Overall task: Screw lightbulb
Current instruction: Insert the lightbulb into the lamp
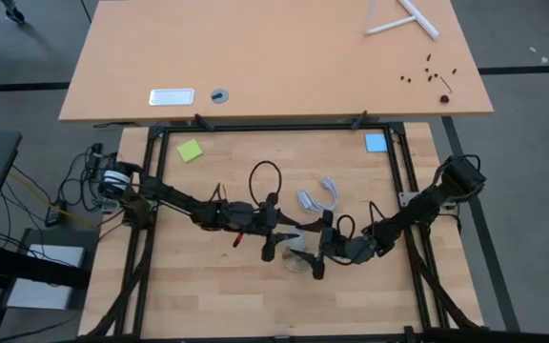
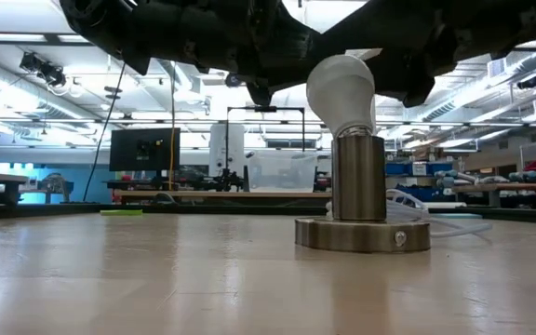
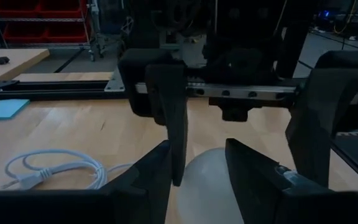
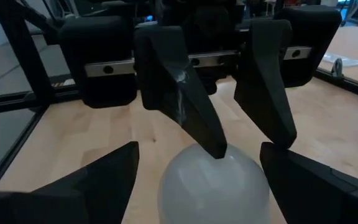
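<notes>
Left tool (image 3: 197,165) is part open at the lightbulb (image 2: 341,88), which sits upright in the metal socket (image 2: 361,200) on the table (image 2: 156,279). Right tool (image 4: 194,180) gapes wide around it, holding nothing. Best: grip squarely at the dome, twist level, avoid tilting.

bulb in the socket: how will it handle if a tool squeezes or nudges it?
The lightbulb looks smooth and rounded, so fingers would probably slip. Likely thin-walled, so fragile under hard squeezing. It stands upright in the metal socket, whose wide flat base should resist tipping; a sideways nudge would more likely slide the whole thing.
</notes>
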Motion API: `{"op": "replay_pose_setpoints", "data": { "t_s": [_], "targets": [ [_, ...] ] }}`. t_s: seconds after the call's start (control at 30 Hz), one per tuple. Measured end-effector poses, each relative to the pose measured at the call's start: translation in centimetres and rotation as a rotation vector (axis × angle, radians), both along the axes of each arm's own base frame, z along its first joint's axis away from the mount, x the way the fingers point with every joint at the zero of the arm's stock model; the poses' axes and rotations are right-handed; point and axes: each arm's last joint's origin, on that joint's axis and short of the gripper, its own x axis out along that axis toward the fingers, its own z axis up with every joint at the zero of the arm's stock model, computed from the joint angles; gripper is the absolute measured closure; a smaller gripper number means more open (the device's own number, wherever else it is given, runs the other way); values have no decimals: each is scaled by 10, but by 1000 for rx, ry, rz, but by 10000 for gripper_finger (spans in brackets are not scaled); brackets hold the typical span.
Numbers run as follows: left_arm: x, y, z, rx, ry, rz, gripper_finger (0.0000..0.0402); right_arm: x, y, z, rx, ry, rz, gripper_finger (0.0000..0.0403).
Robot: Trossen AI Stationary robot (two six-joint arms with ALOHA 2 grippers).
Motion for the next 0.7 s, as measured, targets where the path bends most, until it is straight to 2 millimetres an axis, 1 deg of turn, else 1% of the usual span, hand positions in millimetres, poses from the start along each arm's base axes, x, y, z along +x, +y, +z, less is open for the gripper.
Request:
{"op": "replay_pose_setpoints", "data": {
  "t_s": [0.17,0.23,0.3,0.37,0.6,0.7],
  "targets": [
    [0,1,-1,1,9,7,245,-4,5,6,8,-11,24,60],
    [-1,1,-6,6,36,3,245,-7,7,6,-9,1,36,61],
    [-1,1,-8,8,50,0,245,-9,9,11,-9,-14,43,62],
    [-1,0,-5,4,31,-3,245,-11,10,15,-4,-25,44,63],
    [-1,-4,-4,24,22,-17,245,-17,14,16,-16,3,59,64],
    [-1,-4,-5,28,38,-16,245,-22,16,14,41,41,64,67]
  ]
}}
